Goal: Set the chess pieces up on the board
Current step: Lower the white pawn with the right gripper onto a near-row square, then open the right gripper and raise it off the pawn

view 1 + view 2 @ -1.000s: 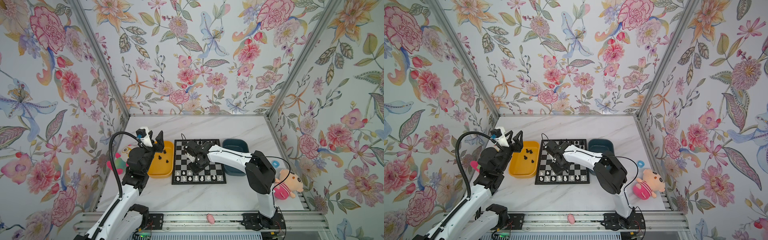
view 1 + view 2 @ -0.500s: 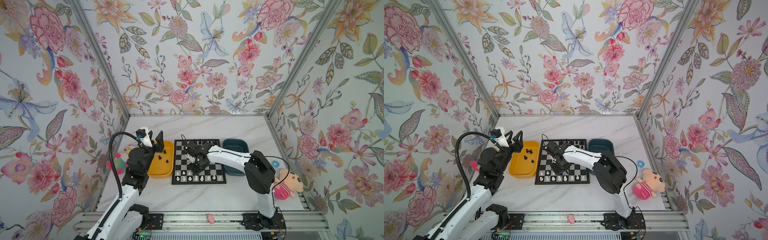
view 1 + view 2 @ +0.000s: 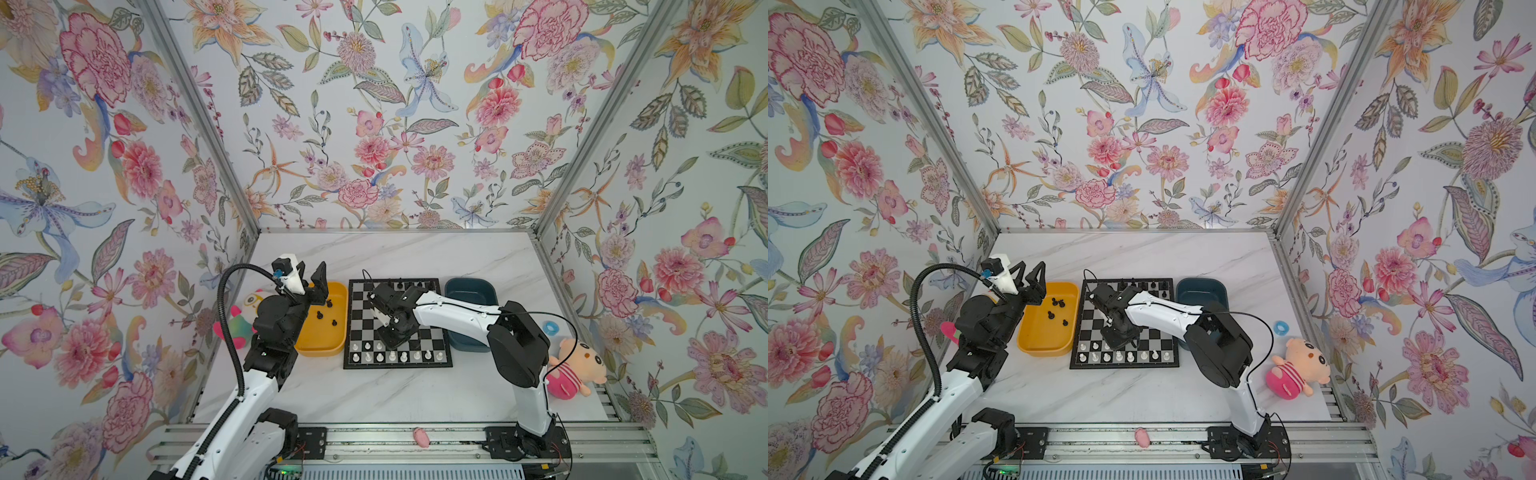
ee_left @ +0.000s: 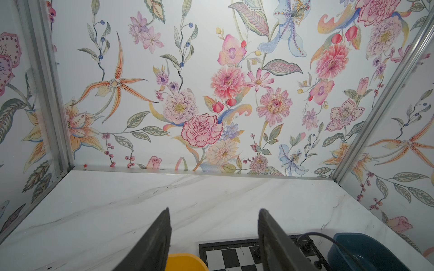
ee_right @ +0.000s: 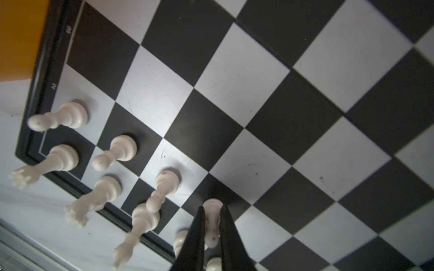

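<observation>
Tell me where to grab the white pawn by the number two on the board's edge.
Probably its narrow neck, under the round head, coming straight down: the white pawn stands upright on the chessboard, and neighbouring white pieces crowd a sideways approach.

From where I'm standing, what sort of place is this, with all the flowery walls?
Probably a robot test booth, not a living room: a left arm and right arm bolted to a metal rail, flowered panels in aluminium frames boxing in a marble table.
</observation>
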Tool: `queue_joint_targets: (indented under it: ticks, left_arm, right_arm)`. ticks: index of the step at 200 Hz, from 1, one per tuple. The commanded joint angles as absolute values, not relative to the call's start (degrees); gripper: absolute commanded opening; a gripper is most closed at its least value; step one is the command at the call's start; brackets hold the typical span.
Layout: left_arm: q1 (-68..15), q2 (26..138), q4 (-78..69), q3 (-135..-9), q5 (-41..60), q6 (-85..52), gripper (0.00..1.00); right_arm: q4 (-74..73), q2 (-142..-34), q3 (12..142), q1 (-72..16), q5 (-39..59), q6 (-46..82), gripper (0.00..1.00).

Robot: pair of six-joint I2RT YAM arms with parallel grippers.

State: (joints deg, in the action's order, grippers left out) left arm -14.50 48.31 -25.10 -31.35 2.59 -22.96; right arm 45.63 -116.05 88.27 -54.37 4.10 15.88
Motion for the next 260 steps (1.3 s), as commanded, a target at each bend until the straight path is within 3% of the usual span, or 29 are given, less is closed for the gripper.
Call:
queue_joint_targets:
  ticks: [1,184,229,260]
  left_arm:
    - [-13.7,48.2,-24.8,-30.5,1.9,-22.8,0.6]
    - [-13.7,47.8,-24.5,-30.3,1.7,-22.5,0.61]
    - [-13.7,48.1,-24.6,-30.3,1.4,-22.4,0.61]
    - [-13.7,49.6,-24.6,-30.9,1.3,-22.2,0.61]
  right_arm:
    - [45.9,-117.4,87.5,-54.7,4.0,16.5,0.17]
    - [47.3,-108.5,89.1,-53.9,0.3,17.2,0.3]
    - [49.8,-103.5,88.9,-49.9,-4.8,15.4,0.32]
    - [50.0,-99.3,85.0,-42.1,-6.9,13.6,0.3]
